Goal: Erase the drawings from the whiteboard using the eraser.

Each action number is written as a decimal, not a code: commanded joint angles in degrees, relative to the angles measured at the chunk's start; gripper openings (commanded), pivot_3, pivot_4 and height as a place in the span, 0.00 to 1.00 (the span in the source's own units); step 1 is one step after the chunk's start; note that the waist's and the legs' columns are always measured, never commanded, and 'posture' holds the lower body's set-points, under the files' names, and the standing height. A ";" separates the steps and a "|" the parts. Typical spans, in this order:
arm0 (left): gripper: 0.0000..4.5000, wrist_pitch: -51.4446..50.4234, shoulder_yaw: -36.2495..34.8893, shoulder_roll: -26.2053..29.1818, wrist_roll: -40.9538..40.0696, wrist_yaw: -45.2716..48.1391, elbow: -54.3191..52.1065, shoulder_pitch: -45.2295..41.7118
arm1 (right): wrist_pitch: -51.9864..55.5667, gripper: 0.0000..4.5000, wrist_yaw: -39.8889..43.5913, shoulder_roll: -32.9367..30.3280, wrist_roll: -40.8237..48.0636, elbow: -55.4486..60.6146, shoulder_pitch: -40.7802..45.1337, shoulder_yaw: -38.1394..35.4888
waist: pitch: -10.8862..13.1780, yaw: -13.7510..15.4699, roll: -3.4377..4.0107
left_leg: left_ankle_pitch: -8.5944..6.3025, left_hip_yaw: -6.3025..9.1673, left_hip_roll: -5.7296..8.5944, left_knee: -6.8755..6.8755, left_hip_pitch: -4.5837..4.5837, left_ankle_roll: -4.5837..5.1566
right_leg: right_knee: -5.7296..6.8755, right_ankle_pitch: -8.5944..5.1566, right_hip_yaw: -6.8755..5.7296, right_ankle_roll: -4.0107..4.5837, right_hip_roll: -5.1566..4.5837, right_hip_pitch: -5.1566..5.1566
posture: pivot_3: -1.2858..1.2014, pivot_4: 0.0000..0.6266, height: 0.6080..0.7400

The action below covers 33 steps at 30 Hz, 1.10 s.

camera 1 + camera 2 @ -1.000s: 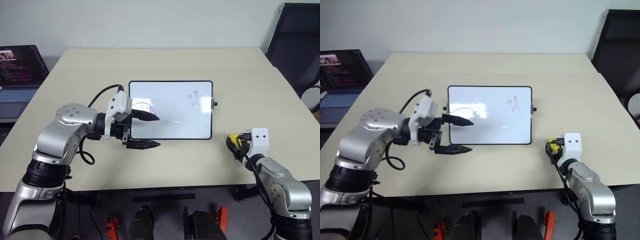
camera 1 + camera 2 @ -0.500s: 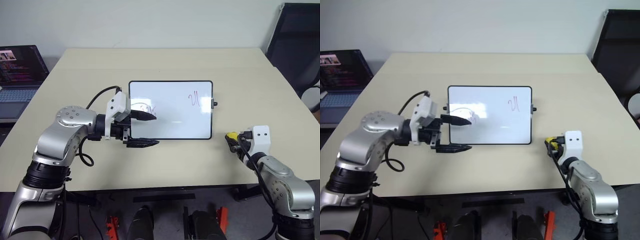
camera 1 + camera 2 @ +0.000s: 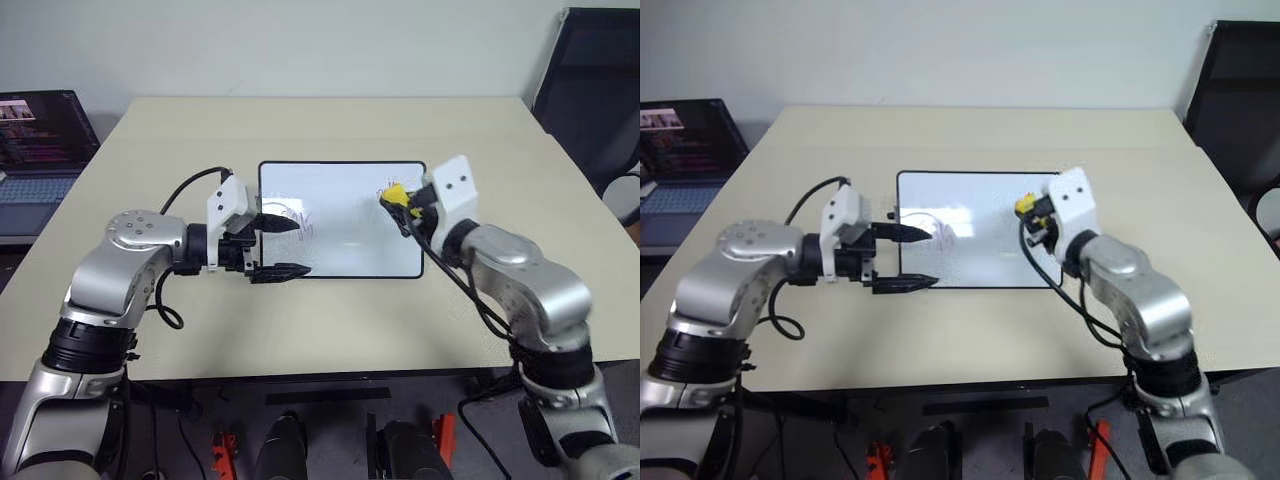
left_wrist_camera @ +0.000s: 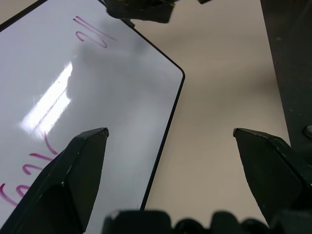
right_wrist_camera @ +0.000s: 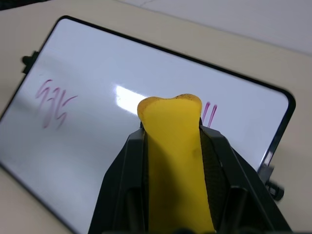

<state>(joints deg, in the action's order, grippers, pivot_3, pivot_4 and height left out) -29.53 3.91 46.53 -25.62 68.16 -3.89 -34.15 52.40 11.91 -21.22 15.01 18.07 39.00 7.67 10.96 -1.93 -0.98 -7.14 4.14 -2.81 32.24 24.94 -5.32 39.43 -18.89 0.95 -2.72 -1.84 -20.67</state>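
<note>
Right arm is raised and reaching in over the right end of the small black-framed white whiteboard, its claw clamped tight on the little yellow and black eraser, hovering right by the red "21"-like strokes. Left claw points sideways at the board's left edge, fingers spread wide, beside the messy red squiggle. Lots of bare beige worktop all around; a laptop sits off to the left.
</note>
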 commanded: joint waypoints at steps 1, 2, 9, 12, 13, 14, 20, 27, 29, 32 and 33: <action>1.00 0.93 -2.42 1.16 -0.27 0.35 -1.41 -0.89 | -8.04 0.24 0.10 0.72 -5.40 -7.75 5.15 2.29 | 0.00 -0.01 0.00 | 0.00 -0.01 0.00 0.00 0.00 0.00 | 0.01 0.01 0.01 0.02 0.00 -0.02 | 0.52 0.24 1.00; 1.00 0.89 -2.46 1.24 -0.33 0.38 -1.57 -0.79 | -9.53 0.24 0.28 1.00 -6.31 -9.83 6.13 2.65 | 0.00 -0.01 0.00 | 0.00 -0.01 0.00 -0.01 0.01 0.00 | 0.03 0.05 0.01 0.09 0.00 -0.04 | 0.52 0.24 1.00; 1.00 0.81 -2.64 1.51 -0.41 0.25 -2.91 0.24 | -16.49 0.24 2.67 2.87 -11.07 -20.42 8.50 4.43 | 0.00 0.00 0.00 | 0.00 -0.03 0.00 -0.04 0.05 0.00 | 0.16 0.11 0.01 0.20 0.00 -0.15 | 0.52 0.24 1.00; 1.00 0.84 -2.77 1.47 -0.34 0.14 -2.91 0.34 | -14.99 0.24 5.62 1.13 -12.46 -20.58 5.21 6.58 | 0.00 0.01 0.00 | 0.00 -0.03 0.00 -0.03 0.05 0.00 | 0.21 0.10 0.01 0.22 0.00 -0.17 | 0.52 0.24 1.00; 1.00 0.98 -2.71 1.46 -0.23 0.18 -2.89 0.35 | -14.49 0.24 6.54 0.52 -12.91 -20.14 4.15 7.09 | -0.01 0.02 -0.01 | 0.00 -0.03 0.00 -0.03 0.05 0.00 | 0.24 0.09 0.02 0.22 0.00 -0.17 | 0.52 0.24 1.00; 1.00 1.35 -2.46 1.47 0.02 0.39 -2.90 0.31 | -13.94 0.24 7.39 -0.09 -13.24 -19.56 3.15 7.47 | -0.01 0.03 -0.02 | 0.00 -0.02 0.00 -0.01 0.04 0.00 | 0.26 0.08 0.01 0.21 0.00 -0.17 | 0.52 0.24 1.00; 1.00 2.22 -1.39 0.74 0.60 1.11 -2.14 -1.01 | -10.43 0.24 11.34 -2.07 -13.70 -16.30 0.33 8.59 | -0.01 0.01 -0.02 | 0.01 0.01 -0.06 0.50 -0.02 0.02 | 0.57 -0.02 0.03 0.00 0.08 -0.07 | 0.52 0.24 1.00; 1.00 2.67 -1.09 0.13 1.19 1.50 -1.61 -1.36 | -15.85 0.24 7.48 2.09 -15.80 -17.87 6.47 5.32 | 0.00 -0.08 -0.01 | 0.21 0.00 -0.08 0.60 -0.07 0.28 | 0.55 0.20 0.12 0.10 0.10 -0.04 | 0.52 0.24 1.00; 1.00 2.60 -1.07 -0.06 1.24 1.39 -1.83 -1.17 | -18.11 0.24 5.62 3.41 -16.80 -20.56 8.52 4.73 | 0.00 -0.10 -0.01 | 0.22 -0.02 -0.09 0.58 -0.01 0.29 | 0.57 0.31 0.16 -0.06 0.13 -0.16 | 0.52 0.24 1.00; 1.00 2.48 -1.13 -0.15 1.37 1.44 -2.18 -0.88 | -20.81 0.24 4.23 4.50 -18.26 -24.78 10.32 4.64 | 0.00 -0.04 -0.01 | 0.21 -0.02 -0.11 0.50 0.12 0.29 | 0.54 0.27 0.15 0.00 0.16 -0.27 | 0.52 0.24 1.00; 1.00 2.42 -1.13 -0.06 1.36 1.55 -2.39 -0.70 | -21.67 0.24 3.85 4.74 -18.72 -26.19 10.82 4.71 | 0.00 -0.03 -0.01 | 0.21 -0.02 -0.11 0.46 0.16 0.29 | 0.54 0.25 0.14 0.02 0.17 -0.31 | 0.52 0.24 1.00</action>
<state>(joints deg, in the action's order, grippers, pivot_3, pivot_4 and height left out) -27.91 3.25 46.07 -24.29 69.43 -4.72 -34.33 32.93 16.82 -16.76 -2.73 -6.78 48.96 13.50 10.95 -1.97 -1.00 -6.94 4.12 -2.92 32.68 25.15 -5.03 39.97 -18.62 1.09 -2.67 -1.67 -21.08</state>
